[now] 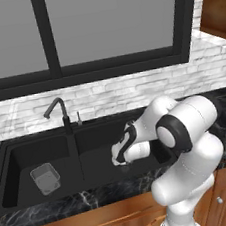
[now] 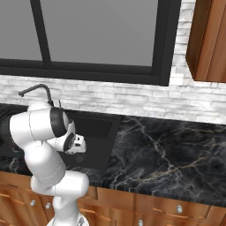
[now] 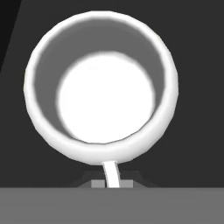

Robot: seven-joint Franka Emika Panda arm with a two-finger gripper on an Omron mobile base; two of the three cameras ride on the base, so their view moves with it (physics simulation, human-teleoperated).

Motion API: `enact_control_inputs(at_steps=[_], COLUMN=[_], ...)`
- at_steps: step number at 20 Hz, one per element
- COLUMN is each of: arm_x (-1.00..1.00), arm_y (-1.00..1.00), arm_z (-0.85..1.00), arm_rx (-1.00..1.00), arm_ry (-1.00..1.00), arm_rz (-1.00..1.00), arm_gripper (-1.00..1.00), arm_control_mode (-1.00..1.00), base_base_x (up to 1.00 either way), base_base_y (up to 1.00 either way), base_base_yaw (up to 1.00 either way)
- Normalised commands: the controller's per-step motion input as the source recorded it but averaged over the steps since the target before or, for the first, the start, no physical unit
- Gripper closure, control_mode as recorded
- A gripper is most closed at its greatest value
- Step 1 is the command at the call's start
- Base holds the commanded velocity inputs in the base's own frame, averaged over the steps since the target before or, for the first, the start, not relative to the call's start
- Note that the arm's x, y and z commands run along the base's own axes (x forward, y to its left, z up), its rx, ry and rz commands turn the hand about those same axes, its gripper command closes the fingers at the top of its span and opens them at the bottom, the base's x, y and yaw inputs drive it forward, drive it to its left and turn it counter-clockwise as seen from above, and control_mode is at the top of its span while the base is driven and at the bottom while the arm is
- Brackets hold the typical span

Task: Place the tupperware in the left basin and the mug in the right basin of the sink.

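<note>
Tupperware (image 1: 45, 177) sits in the left basin (image 1: 20, 157), lower left of frame: half done. Gripper (image 1: 120, 159) pinches the mug (image 3: 101, 89) by its handle, low over the right basin (image 1: 95, 137), unreleased.

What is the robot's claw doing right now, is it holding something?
Gripper: shut on the mug, pinching its handle, low over the right basin of the sink.

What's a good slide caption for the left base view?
Tupperware sits in the left basin while the arm lowers its gripper into the right basin.
</note>
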Motion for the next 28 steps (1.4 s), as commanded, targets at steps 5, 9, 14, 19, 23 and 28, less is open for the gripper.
enact_control_inputs(at_steps=[5, 9, 14, 19, 23, 28], arm_x=[0.11, 0.11, 0.12, 0.12, 0.15, 0.14], arm_y=[0.02, 0.05, 0.04, 0.08, 0.09, 0.09], arm_z=[-0.18, -0.17, -0.16, -0.17, -0.17, -0.16], arm_rx=[-0.03, -0.04, -0.03, -0.03, -0.02, -0.03], arm_ry=[0.02, 0.00, 0.00, 0.00, 0.00, 0.00], arm_rz=[0.00, 0.00, 0.00, 0.00, 0.00, 0.00], arm_gripper=[1.00, 1.00, 1.00, 1.00, 1.00, 1.00], arm_control_mode=[-1.00, -1.00, -1.00, -1.00, -1.00, -1.00], base_base_x=[0.00, 0.00, 0.00, 0.00, 0.00, 0.00], base_base_y=[0.00, 0.00, 0.00, 0.00, 0.00, 0.00], base_base_yaw=[0.00, 0.00, 0.00, 0.00, 0.00, 0.00])
